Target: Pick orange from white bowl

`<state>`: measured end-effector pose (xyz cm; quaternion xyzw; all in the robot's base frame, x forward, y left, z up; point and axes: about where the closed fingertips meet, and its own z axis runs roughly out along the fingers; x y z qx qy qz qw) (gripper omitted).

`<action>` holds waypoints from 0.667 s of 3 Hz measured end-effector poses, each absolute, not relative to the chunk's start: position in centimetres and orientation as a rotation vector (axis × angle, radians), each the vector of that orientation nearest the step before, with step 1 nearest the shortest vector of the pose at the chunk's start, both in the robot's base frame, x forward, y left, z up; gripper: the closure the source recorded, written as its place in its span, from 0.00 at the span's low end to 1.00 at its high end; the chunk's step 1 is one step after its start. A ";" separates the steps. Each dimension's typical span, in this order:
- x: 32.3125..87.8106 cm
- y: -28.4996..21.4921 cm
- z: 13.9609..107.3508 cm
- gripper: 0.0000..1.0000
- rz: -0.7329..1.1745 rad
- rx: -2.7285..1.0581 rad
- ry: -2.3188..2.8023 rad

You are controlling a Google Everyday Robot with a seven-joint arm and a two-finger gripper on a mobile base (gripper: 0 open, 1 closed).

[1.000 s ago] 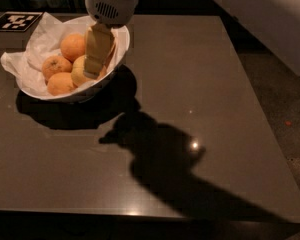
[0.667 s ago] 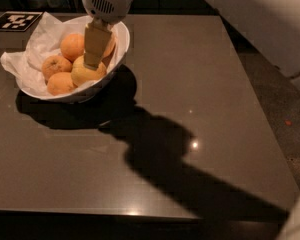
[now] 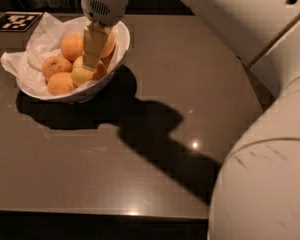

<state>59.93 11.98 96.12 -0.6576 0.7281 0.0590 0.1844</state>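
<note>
The white bowl (image 3: 121, 48), lined with crumpled white paper, stands at the table's far left. The orange (image 3: 78, 77), paler and more yellow than the rest, lies at the bowl's front right among several deeper-orange fruits (image 3: 71, 46). My gripper (image 3: 93, 63) reaches down from above toward the bowl. Its tan tip hovers above the pale orange and hides part of it and of a fruit behind it.
The dark brown table (image 3: 180, 74) runs right and forward of the bowl. A black-and-white marker tag (image 3: 15, 21) lies at the far left corner. My white arm (image 3: 270, 174) fills the lower right, and a pale surface (image 3: 230, 14) crosses the upper right.
The gripper has shifted slightly left and lower over the bowl, above the pale orange. My arm's white body has swung into the lower right of the view.
</note>
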 end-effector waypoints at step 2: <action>59.3 14.0 93.6 0.25 0.288 -1.959 2.022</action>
